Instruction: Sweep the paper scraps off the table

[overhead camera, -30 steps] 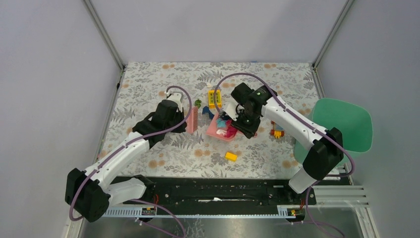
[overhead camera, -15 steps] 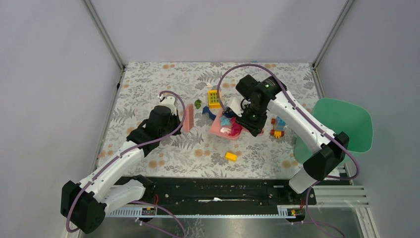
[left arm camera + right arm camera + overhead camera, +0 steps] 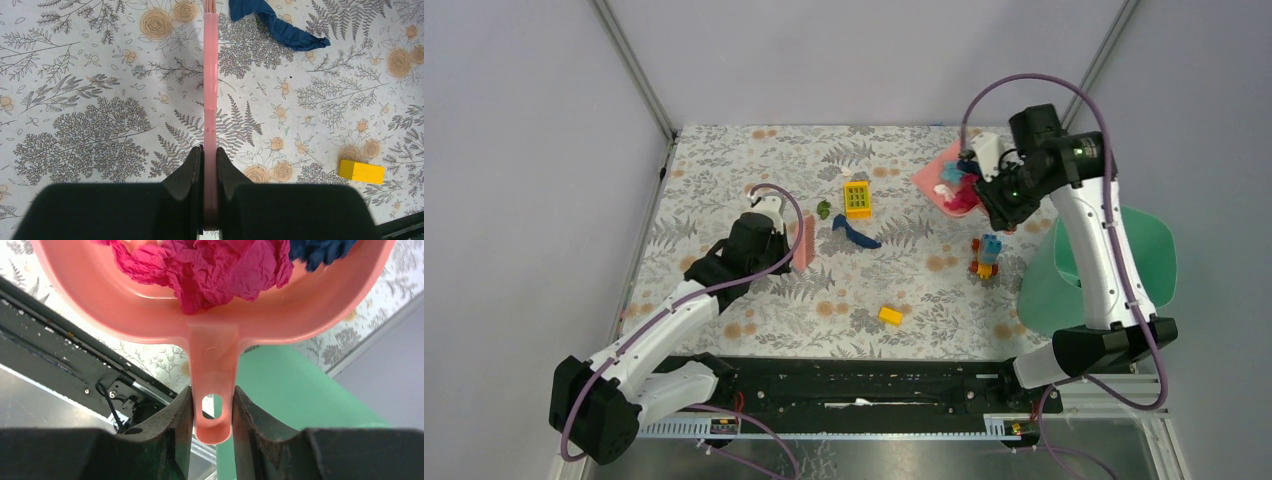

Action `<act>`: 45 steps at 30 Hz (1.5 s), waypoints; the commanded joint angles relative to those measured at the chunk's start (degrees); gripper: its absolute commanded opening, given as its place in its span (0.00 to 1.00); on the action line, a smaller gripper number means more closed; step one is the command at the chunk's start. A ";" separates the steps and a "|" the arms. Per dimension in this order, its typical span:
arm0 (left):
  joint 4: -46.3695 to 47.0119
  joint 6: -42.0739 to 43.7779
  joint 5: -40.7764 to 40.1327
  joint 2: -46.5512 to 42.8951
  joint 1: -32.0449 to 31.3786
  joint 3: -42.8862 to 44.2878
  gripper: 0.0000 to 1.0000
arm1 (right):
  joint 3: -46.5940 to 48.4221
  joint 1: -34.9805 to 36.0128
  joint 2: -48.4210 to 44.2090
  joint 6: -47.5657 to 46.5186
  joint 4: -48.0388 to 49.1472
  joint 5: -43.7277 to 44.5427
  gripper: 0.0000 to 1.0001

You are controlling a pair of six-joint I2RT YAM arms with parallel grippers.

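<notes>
My right gripper (image 3: pixel 984 190) (image 3: pixel 212 407) is shut on the handle of the pink dustpan (image 3: pixel 939 178) (image 3: pixel 150 310) and holds it high above the table's far right. Magenta (image 3: pixel 220 272), dark blue (image 3: pixel 320 250) and white paper scraps (image 3: pixel 941 188) lie in the pan. One dark blue scrap (image 3: pixel 856 236) (image 3: pixel 280 27) lies on the printed table (image 3: pixel 724 160) near the middle. My left gripper (image 3: pixel 786 245) (image 3: pixel 210 160) is shut on the pink comb-like brush (image 3: pixel 805 242) (image 3: pixel 210 75), which stands on edge left of that scrap.
A green round-cornered tray (image 3: pixel 1114 265) (image 3: pixel 320 405) sits off the table's right edge, to the right of the raised dustpan. Yellow blocks lie on the table: a flat one (image 3: pixel 857 199), a small one (image 3: pixel 890 316) (image 3: pixel 361 171), and a coloured stack (image 3: pixel 986 255). A small green bit (image 3: pixel 823 209) lies near the brush.
My right gripper has lifted the dustpan with its scraps from the table's middle up and to the far right. One dark blue scrap stays behind. The left gripper and brush have shifted slightly left.
</notes>
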 commanded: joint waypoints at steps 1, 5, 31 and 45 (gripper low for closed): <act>2.49 0.30 0.86 0.68 0.27 1.55 0.00 | 2.23 -7.38 -3.12 -2.34 -1.20 -2.73 0.00; 2.26 0.28 1.76 1.86 0.21 1.81 0.00 | 0.41 -14.89 -5.55 -5.43 -1.29 -2.55 0.00; 0.51 0.37 3.38 6.22 0.18 2.89 0.00 | 1.46 -61.48 -7.43 -35.82 -1.21 0.60 0.00; -0.19 0.38 3.54 6.81 0.19 3.27 0.00 | -3.22 -62.92 -13.78 -55.79 -1.16 19.00 0.00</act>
